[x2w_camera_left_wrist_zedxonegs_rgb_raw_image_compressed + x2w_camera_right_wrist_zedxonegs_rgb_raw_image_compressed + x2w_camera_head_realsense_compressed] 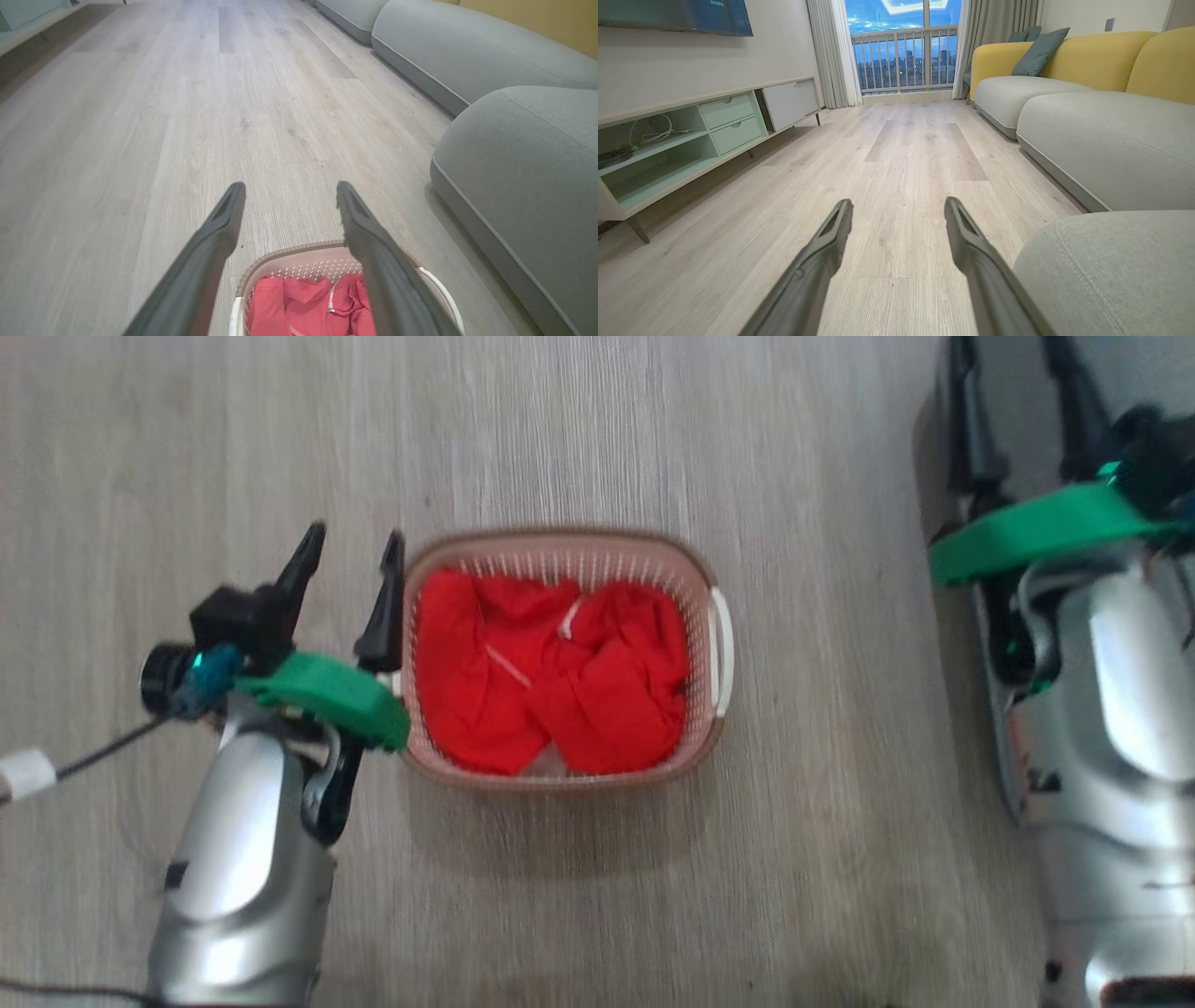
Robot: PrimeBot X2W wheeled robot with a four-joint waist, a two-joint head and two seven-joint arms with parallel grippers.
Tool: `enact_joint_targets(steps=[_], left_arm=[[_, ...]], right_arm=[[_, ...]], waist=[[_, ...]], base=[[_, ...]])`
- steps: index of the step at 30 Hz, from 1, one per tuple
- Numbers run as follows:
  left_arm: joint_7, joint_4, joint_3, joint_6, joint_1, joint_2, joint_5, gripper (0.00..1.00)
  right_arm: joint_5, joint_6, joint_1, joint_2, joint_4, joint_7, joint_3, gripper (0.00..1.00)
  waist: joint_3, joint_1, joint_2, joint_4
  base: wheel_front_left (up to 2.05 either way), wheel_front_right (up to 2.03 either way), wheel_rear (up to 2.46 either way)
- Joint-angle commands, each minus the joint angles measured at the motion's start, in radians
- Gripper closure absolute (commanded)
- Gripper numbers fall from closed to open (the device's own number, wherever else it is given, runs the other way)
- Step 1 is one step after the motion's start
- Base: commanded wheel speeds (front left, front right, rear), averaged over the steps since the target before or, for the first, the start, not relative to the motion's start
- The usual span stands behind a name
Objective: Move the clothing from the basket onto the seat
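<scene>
- Your left end effector [357, 543] gapes empty beside the oval cream plastic basket [695, 583], poised for the bright red fabric clothing [546, 677] inside
- Your right end effector [899, 207], likewise wide and empty, waits near the grey-green upholstered seat [523, 158]

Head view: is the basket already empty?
No, red clothing lies bunched inside the basket, covering most of its bottom.
</scene>
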Motion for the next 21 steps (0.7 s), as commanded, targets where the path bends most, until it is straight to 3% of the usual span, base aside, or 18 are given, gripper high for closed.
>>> enact_joint_targets(steps=[1,7,21], left_arm=[[-0.013,-0.022,0.007,-0.001,-0.049,0.014,-0.010,0.00],[-0.013,0.014,-0.055,-0.001,-0.121,0.014,-0.049,0.00],[-0.013,0.172,-0.237,-0.001,-0.309,0.014,-0.066,0.00]], right_arm=[[-0.012,0.000,-0.045,0.011,-0.051,-0.009,0.008,0.00],[-0.030,0.000,-0.107,0.014,-0.099,-0.009,-0.005,0.00],[-0.050,0.000,-0.184,0.019,-0.146,-0.009,0.009,0.00]], waist=[[0.119,-0.0003,0.0000,-0.004],[0.252,-0.0003,0.0000,-0.010],[0.450,-0.0003,0.0000,-0.032]], base=[[0.00,0.00,0.00],[0.00,0.00,0.00],[0.00,0.00,0.00]])
